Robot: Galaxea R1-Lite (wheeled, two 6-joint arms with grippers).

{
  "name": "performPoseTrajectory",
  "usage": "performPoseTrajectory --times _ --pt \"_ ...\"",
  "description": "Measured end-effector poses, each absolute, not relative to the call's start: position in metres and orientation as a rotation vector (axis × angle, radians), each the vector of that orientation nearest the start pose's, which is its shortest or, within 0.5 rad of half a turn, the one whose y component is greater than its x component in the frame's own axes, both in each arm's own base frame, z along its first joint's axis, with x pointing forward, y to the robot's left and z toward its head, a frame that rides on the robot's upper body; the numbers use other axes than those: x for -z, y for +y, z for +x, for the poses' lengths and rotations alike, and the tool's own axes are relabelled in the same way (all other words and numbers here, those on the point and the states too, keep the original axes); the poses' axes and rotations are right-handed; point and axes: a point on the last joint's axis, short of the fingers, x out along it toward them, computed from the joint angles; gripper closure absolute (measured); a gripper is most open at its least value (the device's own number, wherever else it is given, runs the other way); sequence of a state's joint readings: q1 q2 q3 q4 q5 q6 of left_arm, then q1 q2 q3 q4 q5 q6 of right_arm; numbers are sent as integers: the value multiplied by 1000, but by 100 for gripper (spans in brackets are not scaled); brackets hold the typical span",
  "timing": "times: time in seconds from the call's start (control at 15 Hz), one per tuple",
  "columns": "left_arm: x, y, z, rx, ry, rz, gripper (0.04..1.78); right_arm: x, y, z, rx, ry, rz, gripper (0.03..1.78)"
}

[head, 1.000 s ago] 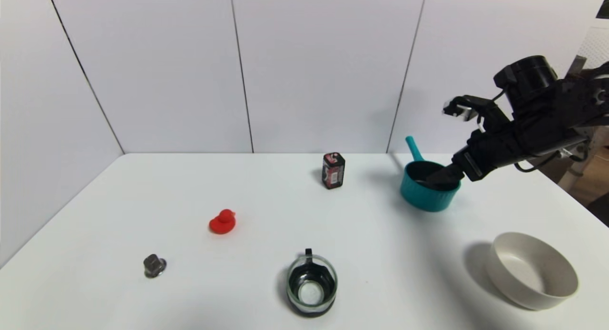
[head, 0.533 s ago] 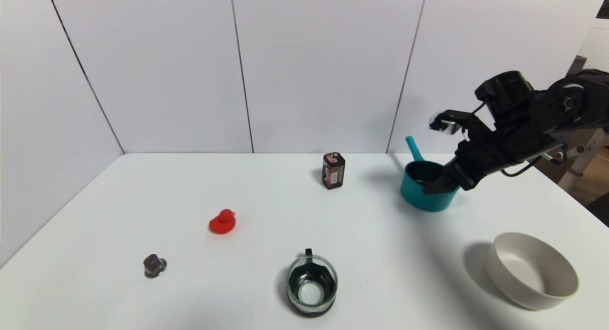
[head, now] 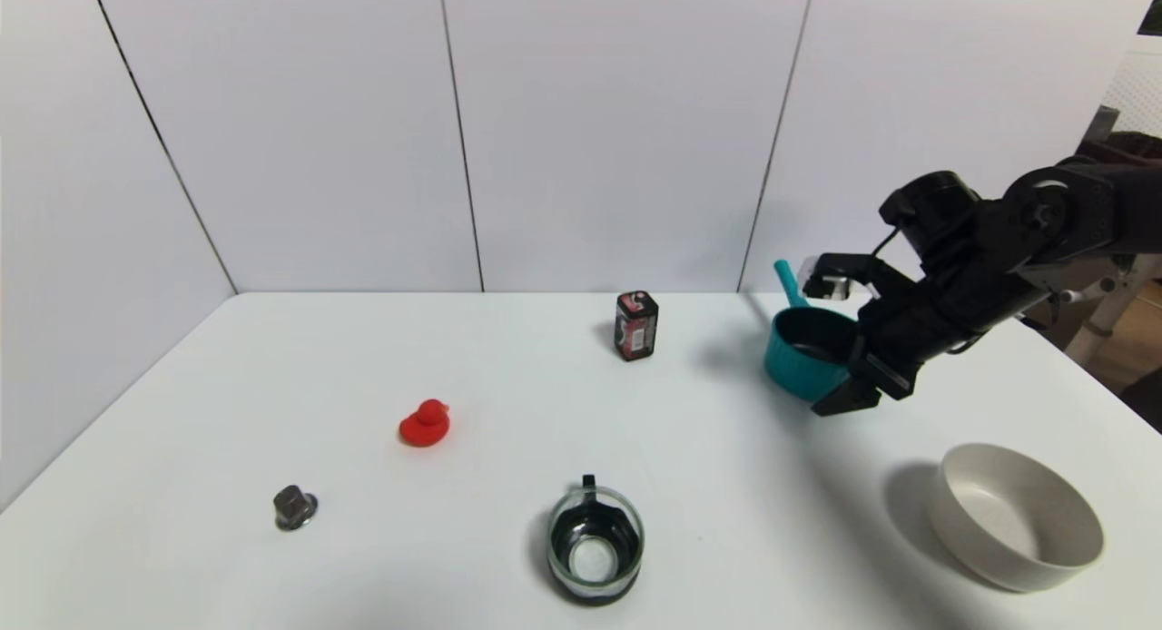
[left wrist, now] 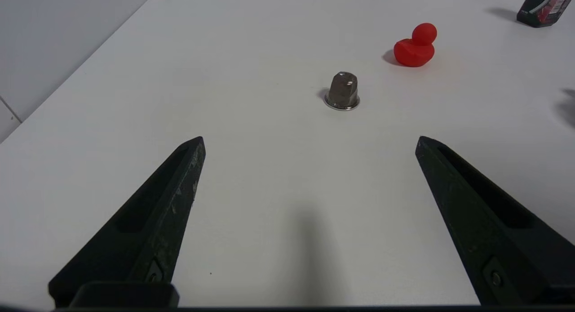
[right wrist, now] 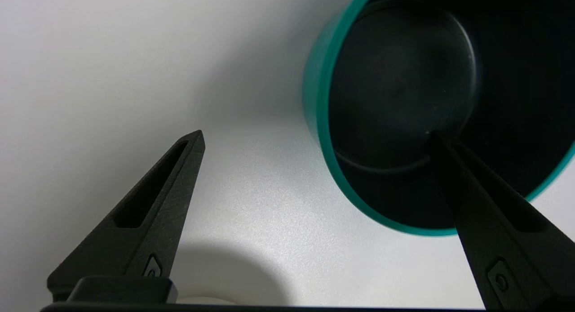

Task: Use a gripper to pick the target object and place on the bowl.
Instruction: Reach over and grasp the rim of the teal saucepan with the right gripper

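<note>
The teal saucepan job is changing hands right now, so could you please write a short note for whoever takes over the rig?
Right gripper: open, down at the teal saucepan, one finger over its dark inside, the other outside the wall, straddling the rim. Nothing gripped.
Left gripper: open, idle over the table by the small metal cap.
The saucepan stands on the table; the beige bowl sits nearer the robot, empty.
Done: approach only.
Left: close on the wall, lift, carry and set the pan on the bowl.

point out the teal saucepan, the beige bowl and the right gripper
teal saucepan (head: 797, 369): head view, ribbed outer wall.
beige bowl (head: 1044, 575): head view, front outer wall.
right gripper (right wrist: 314, 136): right wrist view, midway between its open fingertips, astride the saucepan's rim.
</note>
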State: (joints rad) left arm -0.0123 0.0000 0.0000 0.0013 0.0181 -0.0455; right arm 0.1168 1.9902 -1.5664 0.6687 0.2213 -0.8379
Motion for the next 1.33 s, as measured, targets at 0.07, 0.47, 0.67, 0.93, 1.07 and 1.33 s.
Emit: performPoseTrajectory --times 0.07,0.47,0.67,0.93,1.07,1.33 --pt "-75 1 -23 -6 2 -45 13 -179 48 357 -752 898 -699 10" --pt "-75 1 -23 -5 2 -46 13 -170 57 361 -801 895 -747 10" --pt "-75 1 -23 -5 2 -46 13 -167 56 363 -808 897 -756 19" --pt "-75 1 -23 -6 2 -46 13 -168 56 365 -804 894 -758 78" --pt "-75 1 -23 -6 2 -45 13 -167 56 365 -802 895 -758 99" --pt "-75 1 -23 -5 1 -46 13 -168 54 366 -798 890 -755 171"
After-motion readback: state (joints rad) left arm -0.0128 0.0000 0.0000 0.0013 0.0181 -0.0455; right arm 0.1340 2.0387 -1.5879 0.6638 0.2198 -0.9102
